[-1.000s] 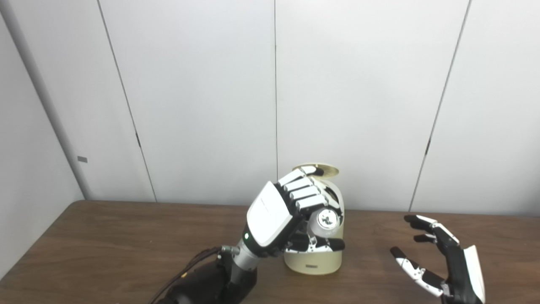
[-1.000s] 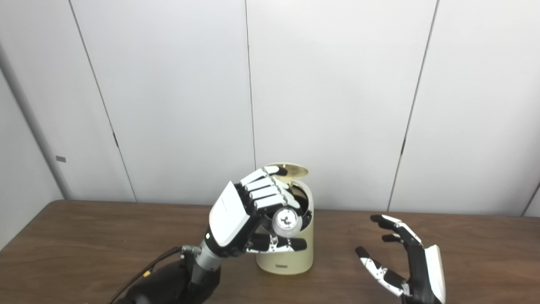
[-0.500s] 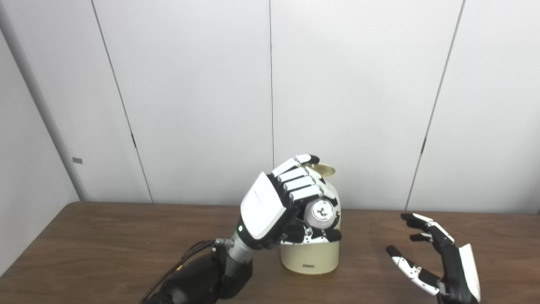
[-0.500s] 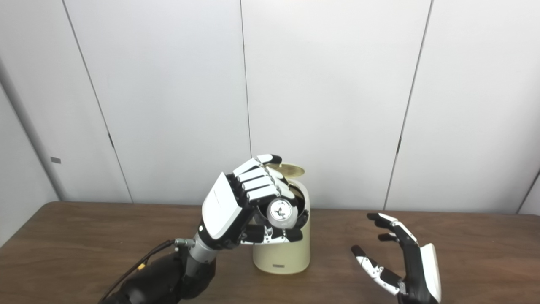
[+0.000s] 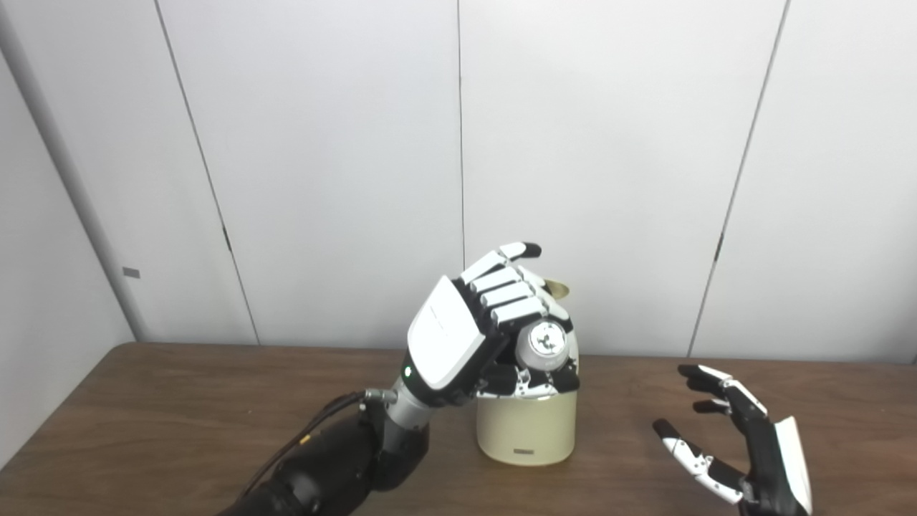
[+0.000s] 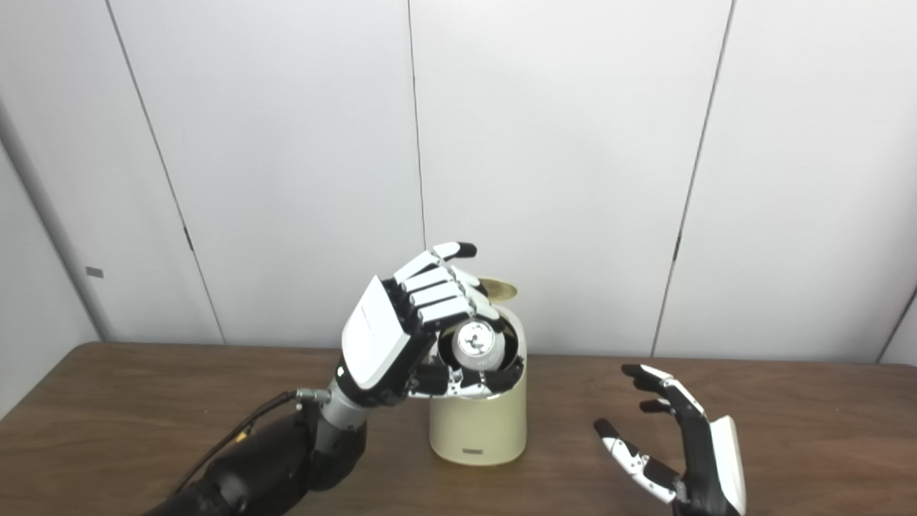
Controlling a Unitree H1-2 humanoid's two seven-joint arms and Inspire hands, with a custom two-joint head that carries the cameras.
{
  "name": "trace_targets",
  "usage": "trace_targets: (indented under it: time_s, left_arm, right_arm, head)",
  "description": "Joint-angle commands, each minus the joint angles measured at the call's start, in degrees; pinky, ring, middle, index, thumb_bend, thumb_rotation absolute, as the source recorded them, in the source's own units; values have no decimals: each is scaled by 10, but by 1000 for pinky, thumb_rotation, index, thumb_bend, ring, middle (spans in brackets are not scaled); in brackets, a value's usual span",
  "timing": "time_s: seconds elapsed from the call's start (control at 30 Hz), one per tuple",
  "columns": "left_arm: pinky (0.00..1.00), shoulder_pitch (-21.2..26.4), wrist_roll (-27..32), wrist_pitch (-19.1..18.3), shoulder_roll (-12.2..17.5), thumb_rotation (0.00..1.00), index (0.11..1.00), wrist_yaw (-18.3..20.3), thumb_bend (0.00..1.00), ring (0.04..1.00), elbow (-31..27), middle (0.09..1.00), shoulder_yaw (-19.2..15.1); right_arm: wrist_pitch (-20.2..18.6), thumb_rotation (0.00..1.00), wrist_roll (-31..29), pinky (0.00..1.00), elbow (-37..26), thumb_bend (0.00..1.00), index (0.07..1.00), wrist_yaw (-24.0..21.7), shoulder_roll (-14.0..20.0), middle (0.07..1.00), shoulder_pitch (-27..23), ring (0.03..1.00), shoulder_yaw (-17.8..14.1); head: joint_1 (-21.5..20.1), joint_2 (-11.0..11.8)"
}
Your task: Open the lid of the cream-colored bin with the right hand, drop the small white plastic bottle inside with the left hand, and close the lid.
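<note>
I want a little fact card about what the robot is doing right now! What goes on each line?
left hand: shut on the bottle, held over the bin's open top
bottle: small, white, its round end facing the camera, not yet dropped
bin: cream-colored, standing on the table
lid: open, tipped up at the back
right hand: open, holding nothing, off to the bin's right
table: brown wood
</note>
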State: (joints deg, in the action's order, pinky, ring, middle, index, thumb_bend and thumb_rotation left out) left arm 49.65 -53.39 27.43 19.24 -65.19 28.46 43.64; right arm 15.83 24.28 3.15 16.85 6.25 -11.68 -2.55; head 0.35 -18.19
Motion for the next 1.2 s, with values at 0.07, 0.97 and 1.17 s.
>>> trace_targets:
  time_s: [0.07, 0.97, 1.17]
  left_arm:
    - [743, 39, 0, -5, 13, 0, 487, -24, 503, 481, 3, 482, -1]
    - [746, 21, 46, -5, 9, 0, 469, -53, 504, 474, 53, 493, 38]
    - [722, 17, 75, -5, -5, 0, 467, -64, 504, 473, 99, 493, 43]
  right_arm:
    - [12, 201, 5, 598, -18, 305, 713, 8, 1, 749, -9, 727, 0]
    - [-20, 233, -1, 640, -85, 305, 702, -17, -13, 758, 27, 749, 5]
    - [-30, 276, 14, 637, -96, 305, 696, -20, -17, 759, 30, 752, 9]
  head:
    - [-3, 0]
    - [-32, -38]
    - [-37, -42]
